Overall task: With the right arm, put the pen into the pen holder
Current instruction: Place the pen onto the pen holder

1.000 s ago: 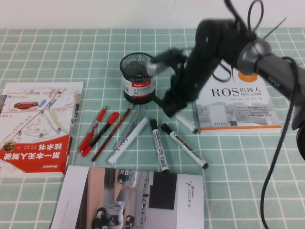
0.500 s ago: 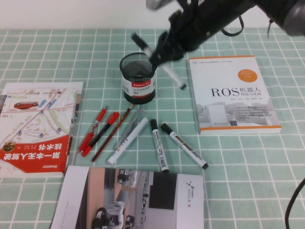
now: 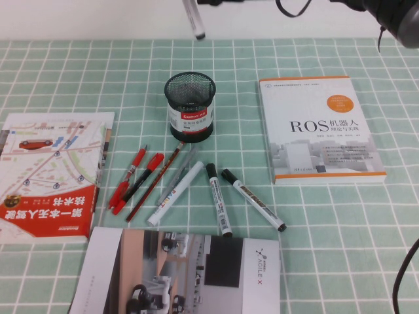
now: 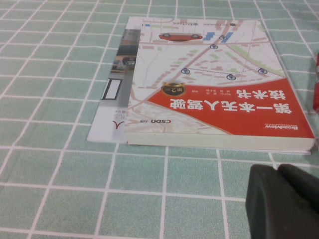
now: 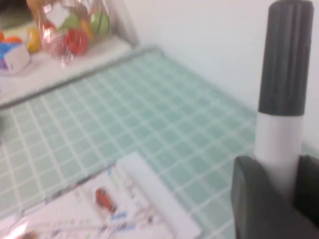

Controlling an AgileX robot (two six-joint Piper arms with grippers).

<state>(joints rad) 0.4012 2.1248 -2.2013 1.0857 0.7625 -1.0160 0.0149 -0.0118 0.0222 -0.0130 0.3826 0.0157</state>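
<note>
The table (image 3: 59, 78), under a green cloth with a white grid, carries a mesh pen holder (image 3: 190, 106), with a ROS book (image 3: 317, 129) beside it on the side of the right jaws (image 5: 279, 199), which grip a pen (image 5: 281, 94) high above. A map book (image 4: 214, 89) lies just beside the left jaws (image 4: 284, 201). Between the books lie red pens (image 3: 134, 178), a white marker (image 3: 175, 193) and two black-capped markers (image 3: 219, 208), with a brochure (image 3: 183, 271) at the near edge.

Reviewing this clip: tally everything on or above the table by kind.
Black-capped markers: 3, two lying on the table at and, the pen held aloft by the right gripper
White marker: 1
Slim pens: 4
Books: 4
Pen holder: 1
Total: 13
Left gripper sits low beside the red book.
</note>
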